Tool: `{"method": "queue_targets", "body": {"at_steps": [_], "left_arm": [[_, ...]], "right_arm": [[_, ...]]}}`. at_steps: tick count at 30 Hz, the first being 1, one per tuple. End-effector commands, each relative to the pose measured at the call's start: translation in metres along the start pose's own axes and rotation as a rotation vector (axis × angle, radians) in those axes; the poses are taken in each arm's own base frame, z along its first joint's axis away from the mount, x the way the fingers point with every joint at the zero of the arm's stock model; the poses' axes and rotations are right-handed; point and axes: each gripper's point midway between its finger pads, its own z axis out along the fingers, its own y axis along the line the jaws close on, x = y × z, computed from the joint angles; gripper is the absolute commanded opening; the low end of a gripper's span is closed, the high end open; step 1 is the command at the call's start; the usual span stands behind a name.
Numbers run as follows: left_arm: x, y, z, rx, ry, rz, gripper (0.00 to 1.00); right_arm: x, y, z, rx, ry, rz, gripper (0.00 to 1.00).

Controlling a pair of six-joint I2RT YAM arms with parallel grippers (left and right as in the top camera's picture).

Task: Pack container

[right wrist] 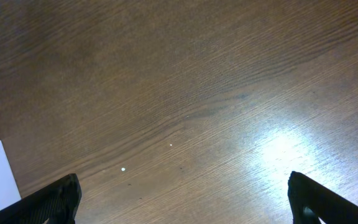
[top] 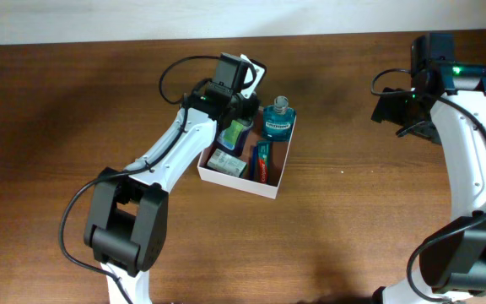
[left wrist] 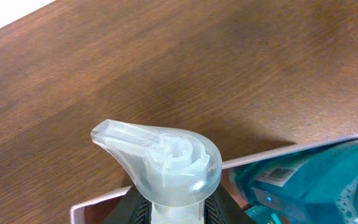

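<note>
The left end effector (top: pixel 229 105) hangs over the far-left corner of the container (top: pixel 236 182). Its fingers sit close on either side of the neck of a pump bottle (left wrist: pixel 166 158), just under the clear dispenser head. Whether they are clamped on the neck or only flanking it, I cannot tell. The bottle stands just inside the container's far wall.

The container lies near the middle of the tabletop, a little toward the far edge. A small pale box (top: pixel 226 163) is packed along its near-left side, with a red-and-blue tube (top: pixel 261 160) beside it. A teal mouthwash bottle (top: pixel 279 120) stands in the far-right corner. Packing looks nearly done: what seems left is to settle the pump bottle and let it go. No other item shows outside the container.

The mouthwash label carries pale lettering and the tube has print, but neither is sharp enough to read.

The right end effector (right wrist: pixel 185 200) hovers near the tabletop's far-right corner, well apart from the container, with its jaws spread wide and nothing between them.
</note>
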Motion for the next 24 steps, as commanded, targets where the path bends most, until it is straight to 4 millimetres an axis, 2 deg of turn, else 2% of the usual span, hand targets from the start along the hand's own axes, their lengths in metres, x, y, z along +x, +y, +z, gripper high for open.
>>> {"method": "queue_targets", "body": {"at_steps": [1, 8, 13, 18, 22, 24], "left_arm": [[-0.022, 0.025, -0.015, -0.115, -0.055, -0.008, 0.22], [-0.057, 0.028, -0.062, -0.126, -0.167, -0.012, 0.23], [-0.061, 0.028, -0.069, -0.127, -0.182, -0.013, 0.18], [-0.065, 0.028, -0.075, -0.128, -0.196, -0.014, 0.18], [-0.059, 0.027, -0.074, -0.121, -0.169, -0.012, 0.18], [-0.046, 0.025, -0.072, -0.116, -0.117, -0.015, 0.39]], "right_arm": [[-0.004, -0.001, -0.006, -0.005, -0.020, 0.008, 0.99], [-0.004, -0.001, -0.006, -0.005, -0.020, 0.008, 0.99], [-0.004, -0.001, -0.006, -0.005, -0.020, 0.008, 0.99], [-0.004, -0.001, -0.006, -0.005, -0.020, 0.008, 0.99], [-0.004, -0.001, -0.006, -0.005, -0.020, 0.007, 0.99], [-0.004, -0.001, -0.006, -0.005, -0.020, 0.008, 0.99]]}}
